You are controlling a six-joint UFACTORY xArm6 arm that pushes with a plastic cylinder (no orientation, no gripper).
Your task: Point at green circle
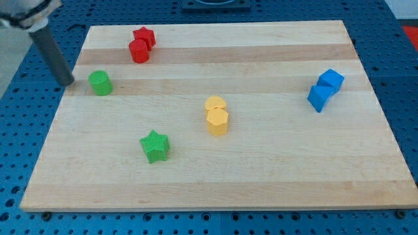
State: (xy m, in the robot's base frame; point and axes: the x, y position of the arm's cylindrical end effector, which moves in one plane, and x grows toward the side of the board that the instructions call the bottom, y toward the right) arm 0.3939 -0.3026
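The green circle [100,83] stands near the left edge of the wooden board [274,176], in the upper left part of the view. My tip [69,83] rests at the board's left edge, just to the left of the green circle, a small gap apart from it. The dark rod slants up and left from the tip toward the view's top left corner.
A red star [144,36] and a red circle [138,51] touch near the top left. A green star [155,145] lies lower centre-left. Two yellow blocks [216,115] touch at the centre. Two blue blocks [325,89] touch at the right.
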